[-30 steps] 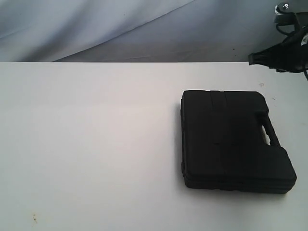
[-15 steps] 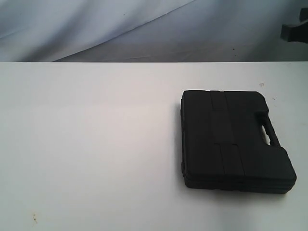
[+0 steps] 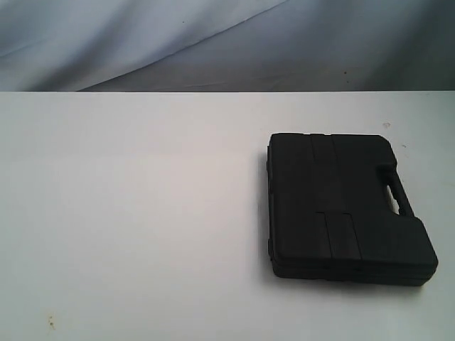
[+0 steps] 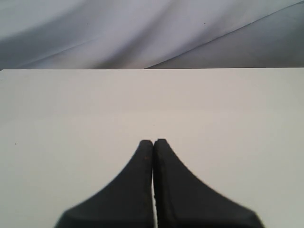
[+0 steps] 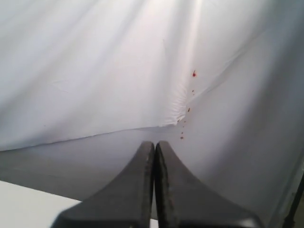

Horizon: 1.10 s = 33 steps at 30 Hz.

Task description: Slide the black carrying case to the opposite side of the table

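The left gripper (image 4: 153,141) has its two black fingers (image 4: 128,194) pressed together along their whole inner faces, with nothing caught between them. Just under and ahead of its tips lies bare white worktop (image 4: 228,109), which runs out to a straight far edge. Past that edge hangs a pale grey-blue cloth (image 4: 118,33) in soft folds.

The right gripper (image 5: 155,142) is likewise closed tip to tip and holds nothing. It faces mostly the cloth, where a short trail of small red specks (image 5: 194,73) follows a crease ahead of the tips. Only a corner of the white worktop shows below it, beside one finger.

The case (image 3: 341,206) appears in the exterior view alone, where no gripper is in frame, so how near it lies to either gripper cannot be told. It rests flat on the worktop with its ribbed lid up, on the side where the right arm works, well in from the far edge and close to the right border of that view. Its handle slot (image 3: 393,195) runs along the edge that faces right. The wide stretch of worktop on the left arm's side is white, with a few faint specks near the front.
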### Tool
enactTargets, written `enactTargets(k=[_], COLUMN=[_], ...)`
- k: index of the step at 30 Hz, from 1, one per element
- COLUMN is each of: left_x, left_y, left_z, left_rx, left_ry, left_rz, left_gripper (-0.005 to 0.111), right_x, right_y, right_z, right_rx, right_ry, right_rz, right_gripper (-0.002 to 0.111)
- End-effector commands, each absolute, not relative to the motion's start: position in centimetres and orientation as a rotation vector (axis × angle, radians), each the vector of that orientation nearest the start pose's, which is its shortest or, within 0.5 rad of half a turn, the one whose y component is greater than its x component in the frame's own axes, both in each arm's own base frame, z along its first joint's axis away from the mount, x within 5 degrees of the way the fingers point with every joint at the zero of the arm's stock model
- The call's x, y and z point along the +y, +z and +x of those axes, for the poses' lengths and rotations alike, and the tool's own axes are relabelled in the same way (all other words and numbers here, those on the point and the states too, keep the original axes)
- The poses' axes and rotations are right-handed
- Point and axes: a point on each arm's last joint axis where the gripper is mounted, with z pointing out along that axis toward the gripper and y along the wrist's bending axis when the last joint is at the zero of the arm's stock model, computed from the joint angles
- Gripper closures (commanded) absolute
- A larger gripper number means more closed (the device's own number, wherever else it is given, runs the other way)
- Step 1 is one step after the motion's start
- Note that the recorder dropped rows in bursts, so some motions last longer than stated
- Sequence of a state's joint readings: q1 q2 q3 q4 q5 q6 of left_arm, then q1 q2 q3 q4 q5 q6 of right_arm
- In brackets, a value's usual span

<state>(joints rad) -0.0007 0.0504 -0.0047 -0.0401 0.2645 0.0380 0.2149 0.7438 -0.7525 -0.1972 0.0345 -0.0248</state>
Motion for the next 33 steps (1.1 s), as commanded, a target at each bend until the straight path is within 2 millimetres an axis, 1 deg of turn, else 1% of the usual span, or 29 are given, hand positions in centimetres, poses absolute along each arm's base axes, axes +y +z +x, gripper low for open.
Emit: enactTargets(k=[1, 4, 7, 11, 15, 16, 20, 22, 23, 25, 28, 33], left_x=[-0.1, -0.1, -0.1, -0.1, -0.1, -0.1, -0.1, -0.1, -0.1, -0.1, -0.1, -0.1], left_y=[18.7, 18.7, 18.7, 18.7, 18.7, 18.7, 18.7, 18.7, 18.7, 18.7, 18.6, 18.6], left_z=[5.8, 5.8, 5.8, 5.8, 5.8, 5.8, 5.8, 5.8, 5.8, 5.8, 5.8, 5.8], left_rx=[1.792, 1.792, 1.792, 1.792, 1.792, 1.792, 1.792, 1.792, 1.792, 1.792, 1.797, 1.799], left_ry=[-0.011, -0.011, -0.011, -0.01, -0.01, -0.01, -0.014, -0.014, -0.014, -0.012, -0.011, -0.011], left_rz=[0.003, 0.003, 0.003, 0.005, 0.005, 0.005, 0.0, 0.0, 0.0, 0.002, 0.004, 0.004], left_gripper=[0.107, 0.107, 0.107, 0.107, 0.107, 0.107, 0.107, 0.107, 0.107, 0.107, 0.107, 0.107], right_x=[2.6, 2.3, 2.1, 1.2, 0.2, 0.0, -0.6, -0.8, -0.8, -0.7, -0.5, -0.2], right_y=[38.2, 37.3, 37.1, 37.2, 36.8, 36.8, 35.6, 34.5, 33.5, 32.4, 31.4, 30.9], right_z=[13.0, 12.0, 10.8, 7.9, 4.2, 3.7, 1.7, 0.9, 0.4, 0.8, 1.2, 1.5], right_rx=[1.465, 1.466, 1.44, 1.429, 1.425, 1.419, 1.444, 1.42, 1.424, 1.463, 1.528, 1.53], right_ry=[-0.075, -0.078, -0.079, -0.095, -0.109, -0.106, -0.108, -0.101, -0.077, -0.064, -0.034, 0.025], right_rz=[-0.357, -0.355, -0.348, -0.321, -0.281, -0.271, -0.243, -0.234, -0.224, -0.227, -0.23, -0.219], right_gripper=[0.108, 0.108, 0.108, 0.108, 0.108, 0.108, 0.108, 0.108, 0.108, 0.108, 0.108, 0.108])
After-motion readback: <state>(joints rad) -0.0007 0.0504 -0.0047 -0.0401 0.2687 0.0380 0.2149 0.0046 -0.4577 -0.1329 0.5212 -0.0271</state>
